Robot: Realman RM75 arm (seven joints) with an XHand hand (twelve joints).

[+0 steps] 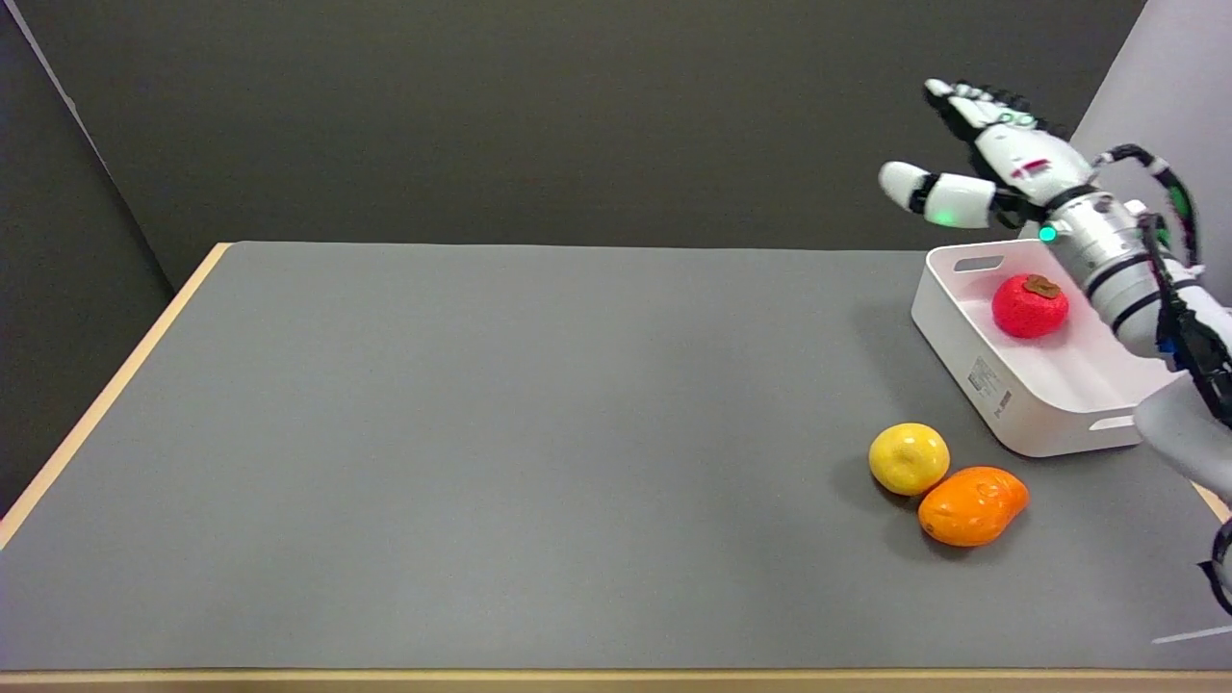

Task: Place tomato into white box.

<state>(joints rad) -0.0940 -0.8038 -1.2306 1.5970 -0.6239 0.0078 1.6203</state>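
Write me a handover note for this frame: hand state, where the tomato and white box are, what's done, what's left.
Right hand: open, holding nothing, raised above the far end of the white box.
Tomato: lying inside the box, toward its far end, apart from the hand.
Yellow fruit and orange fruit lie touching each other on the table, in front of the box.
Done: tomato is placed.
Left: only to draw the arm clear.

Worktop (481, 433): left and centre lay open. Obstacles, right side: white box (972, 371), its top open, tomato (1029, 306) occupying the far part; yellow fruit (909, 458) and orange fruit (972, 505) touching, just near of box. Right hand (991, 164) raised above box's far edge.
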